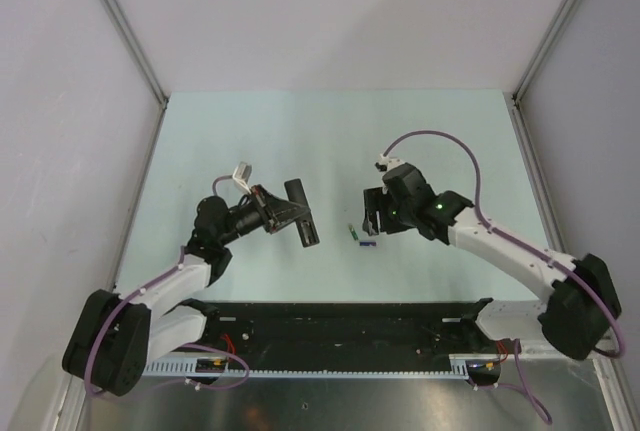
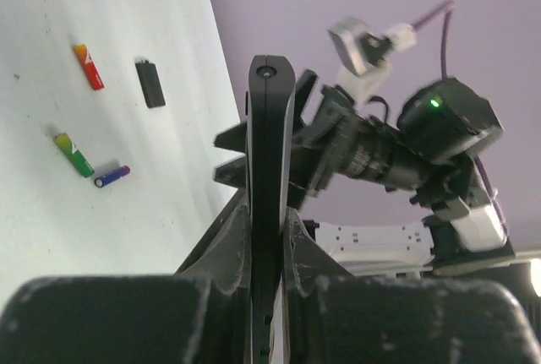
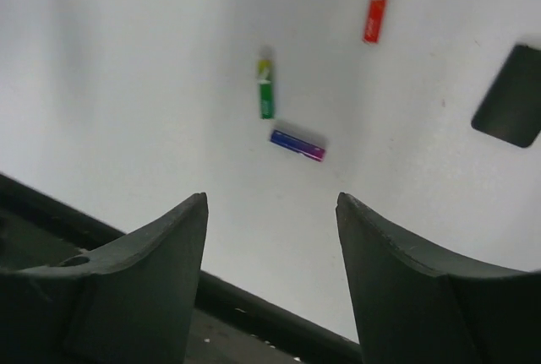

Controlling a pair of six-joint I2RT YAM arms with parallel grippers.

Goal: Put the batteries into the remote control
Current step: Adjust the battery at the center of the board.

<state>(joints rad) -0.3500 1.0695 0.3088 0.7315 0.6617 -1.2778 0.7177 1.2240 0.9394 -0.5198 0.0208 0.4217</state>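
Three slim batteries lay loose on the pale table [image 1: 250, 141] between the two arms, all of them outside the remote control [image 2: 270, 127]. The left gripper [image 2: 269, 220] was clamped on the remote. Its two fingers pressed against the bar's flat sides, the narrow edge faced the wrist camera, and the bar's rounded end stuck out past the fingertips. In the top view the remote showed as a black bar at the front of the left arm, slanting toward the near edge and well to the left of the batteries. It was held clear of the table, and its battery recess was not visible in any view.

The right gripper [image 3: 270, 203] hung above the table with its jaws wide apart and nothing between them. Beyond its fingertips in the wrist view lay the green battery [image 3: 265, 89], and just beside its green end lay the blue-purple battery [image 3: 297, 145]. The two were set at an angle to each other and lay very close, though whether they touched was unclear. The red battery [image 3: 377, 7] lay farther off, apart from that pair. A small black rectangular piece [image 3: 510, 96] lay flat on the table off to one side of it — clear of all three batteries
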